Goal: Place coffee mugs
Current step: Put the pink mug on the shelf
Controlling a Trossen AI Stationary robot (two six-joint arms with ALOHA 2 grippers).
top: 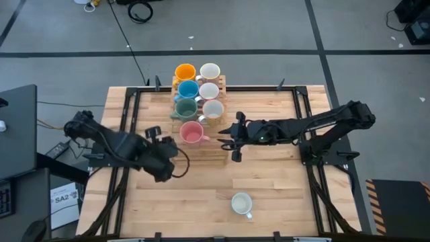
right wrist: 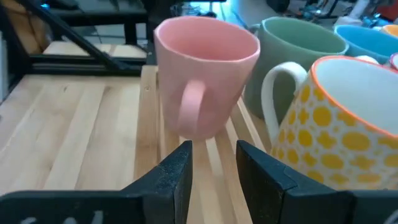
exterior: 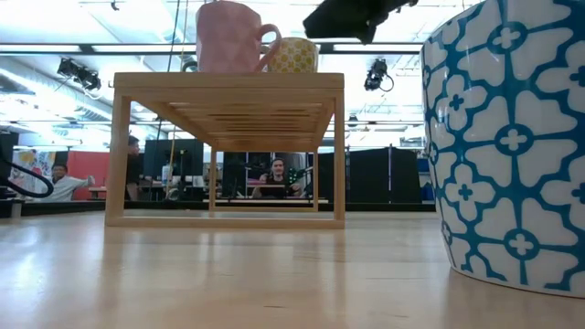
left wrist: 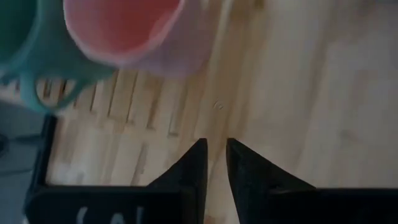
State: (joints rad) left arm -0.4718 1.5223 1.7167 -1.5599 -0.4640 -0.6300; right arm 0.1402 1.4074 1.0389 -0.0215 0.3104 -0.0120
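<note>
On rack (top: 216,153): 7 mugs (top: 192,132).

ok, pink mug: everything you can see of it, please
The pink mug looks like glazed ceramic, round, with one loop handle and a slightly uneven rim. It stands upright and looks empty on the slatted wooden rack, at the front end of the left row, right in front of the green mug; whether they touch is unclear. The yellow-dotted mug is its neighbour in the other row. Its handle points at the right gripper, which is open, just short of it, touching nothing.
</note>
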